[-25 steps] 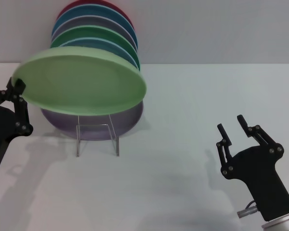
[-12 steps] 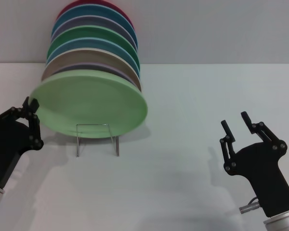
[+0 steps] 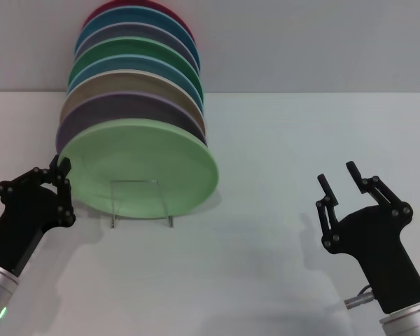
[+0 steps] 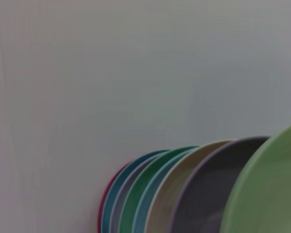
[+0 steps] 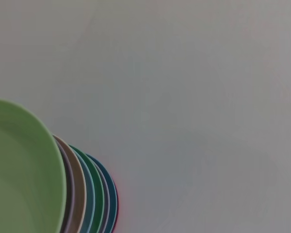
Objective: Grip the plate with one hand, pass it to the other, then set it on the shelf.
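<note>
Head view: the pale green plate (image 3: 140, 168) stands tilted on the wire shelf (image 3: 141, 203), as the front member of a row of leaning plates. Directly behind it sit a lilac plate (image 3: 91, 115), a beige plate (image 3: 136, 82), and then blue, dark green, grey-purple, blue and dark red plates rising toward the wall (image 3: 301, 42). The front loop of the shelf shows in front of the green plate's lower part, resting on the white table (image 3: 266, 231).

The left gripper (image 3: 59, 166) is at the plate's left edge, with its black fingers close together at the rim. The fingers pinch the rim. The right gripper (image 3: 338, 178) is well to the right of the plate, above the table, fingers spread and holding nothing.

Left wrist view: the green plate (image 4: 266, 189) fills one corner, with the lilac plate (image 4: 208, 194), the beige plate (image 4: 172, 199) and the darker plates fanned out beside it against the wall (image 4: 136, 73).

Right wrist view: the green plate (image 5: 19, 170) again lies nearest the camera, with the rims of the other plates stacked close behind it. Neither wrist view shows that arm's own fingers.
</note>
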